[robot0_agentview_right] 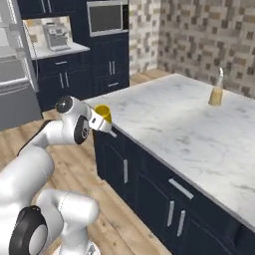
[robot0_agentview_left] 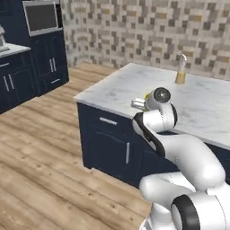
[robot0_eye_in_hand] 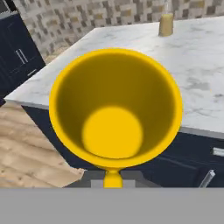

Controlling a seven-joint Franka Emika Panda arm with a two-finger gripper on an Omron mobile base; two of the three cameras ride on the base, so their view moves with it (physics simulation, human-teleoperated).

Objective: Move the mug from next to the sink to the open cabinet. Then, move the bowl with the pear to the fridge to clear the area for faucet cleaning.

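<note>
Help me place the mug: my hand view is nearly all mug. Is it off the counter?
Observer: Yes. In the right base view the gripper holds the mug in the air by the counter's near corner.
Operator: Where's the fridge?
Observer: At that view's left edge, across the wooden floor from the counter.

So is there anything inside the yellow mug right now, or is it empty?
Empty. The hand view looks straight into the mug: its bare yellow bottom and inner walls show, nothing inside. It is held off the marble counter at the gripper.
</note>
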